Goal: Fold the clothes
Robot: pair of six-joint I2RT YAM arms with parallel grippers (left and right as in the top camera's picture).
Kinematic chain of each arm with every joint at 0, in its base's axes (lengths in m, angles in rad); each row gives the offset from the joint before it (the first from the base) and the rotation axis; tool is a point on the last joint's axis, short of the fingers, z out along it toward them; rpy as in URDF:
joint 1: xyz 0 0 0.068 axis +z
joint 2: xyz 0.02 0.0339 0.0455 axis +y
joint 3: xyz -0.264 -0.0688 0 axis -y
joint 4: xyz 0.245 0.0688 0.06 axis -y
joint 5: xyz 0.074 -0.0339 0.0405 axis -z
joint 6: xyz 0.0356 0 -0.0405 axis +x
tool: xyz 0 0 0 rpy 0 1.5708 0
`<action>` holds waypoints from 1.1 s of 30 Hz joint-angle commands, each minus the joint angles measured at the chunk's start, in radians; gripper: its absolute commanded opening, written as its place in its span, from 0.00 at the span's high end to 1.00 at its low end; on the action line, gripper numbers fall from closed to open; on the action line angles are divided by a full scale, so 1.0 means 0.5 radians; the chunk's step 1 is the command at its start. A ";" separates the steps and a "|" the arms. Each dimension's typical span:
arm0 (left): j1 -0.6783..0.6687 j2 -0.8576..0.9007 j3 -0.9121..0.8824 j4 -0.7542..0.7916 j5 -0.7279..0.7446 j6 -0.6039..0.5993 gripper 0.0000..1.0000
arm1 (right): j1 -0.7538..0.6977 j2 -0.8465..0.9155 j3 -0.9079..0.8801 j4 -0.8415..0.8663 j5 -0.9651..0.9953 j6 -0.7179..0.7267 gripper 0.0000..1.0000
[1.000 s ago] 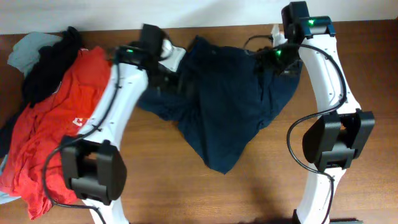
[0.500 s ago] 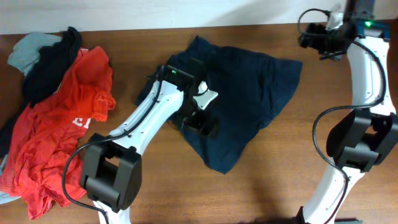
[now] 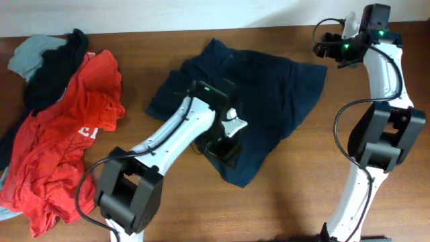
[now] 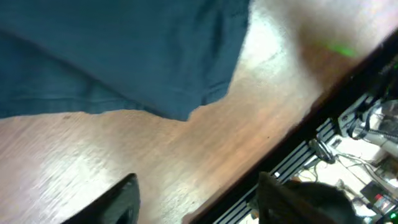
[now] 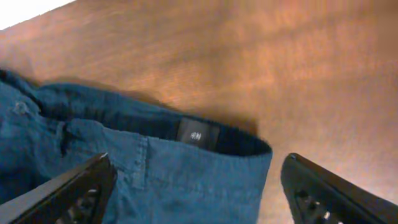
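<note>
Clothes (image 3: pixel 269 101) flat; left gripper (image 4: pixel 196 186) low over hem (image 4: pixel 186 113), right gripper (image 5: pixel 196 171) above waistband (image 5: pixel 155 127); both wide apart, empty

Bare table (image 3: pixel 295 191) lies open in front and right of the navy garment (image 3: pixel 269 94); the red shirt (image 3: pixel 54 154) pile crowds the left side.

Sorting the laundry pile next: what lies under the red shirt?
A black garment juts out at the upper left edge of the red shirt, apparently from beneath, with a pale blue-grey piece beyond it. How far either runs underneath, or whether more is buried there, is covered.
</note>
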 commanded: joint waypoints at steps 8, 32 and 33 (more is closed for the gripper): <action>0.011 -0.172 -0.013 0.153 0.026 -0.143 0.41 | 0.287 0.055 0.028 0.039 0.360 -0.231 0.15; 0.133 -0.607 -0.013 0.267 -0.933 -0.861 0.34 | 0.525 0.198 0.026 -0.051 0.733 0.427 0.34; 0.156 -0.607 -0.013 0.275 -0.932 -0.861 0.34 | 0.531 0.199 0.025 -0.063 0.741 0.426 0.34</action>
